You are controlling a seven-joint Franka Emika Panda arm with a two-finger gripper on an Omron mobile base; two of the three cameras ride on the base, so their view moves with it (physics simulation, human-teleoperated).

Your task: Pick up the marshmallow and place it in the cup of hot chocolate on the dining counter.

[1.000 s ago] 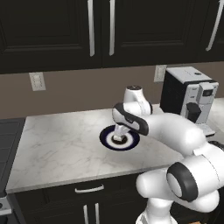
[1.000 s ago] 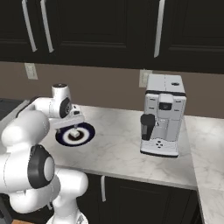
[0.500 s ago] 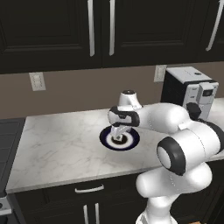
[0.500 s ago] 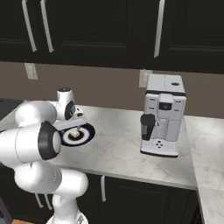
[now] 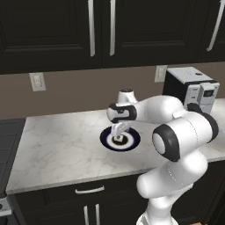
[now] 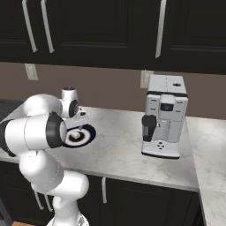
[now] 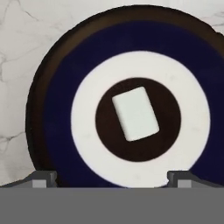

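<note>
Hovering right over the plate (image 5: 120, 138) on the marble bench (image 5: 61, 147), with the end effector (image 5: 118, 132) pointed straight down and jaws spread wide, nothing held between them. Marshmallow (image 7: 135, 113) sitting dead centre of that plate (image 7: 57, 113), on the dark middle spot inside the white ring and the dark blue band, lying a bit skewed to the fingers. Fingertips (image 7: 43, 179) poking up on either side near the plate's edge, well clear of the marshmallow, not touching it. Hard to say from the base views how high the fingers hang above the plate, maybe just short of it. From the right side, plate (image 6: 88, 134) half tucked behind the white arm, marshmallow (image 6: 76, 135) barely a pale speck. Coffee machine (image 6: 164, 115) standing further along the bench (image 6: 119, 150), well apart from the plate. Black cabinets (image 5: 101, 30) with long silver handles above, wall outlet (image 5: 37, 81) on the brown backsplash.
</note>
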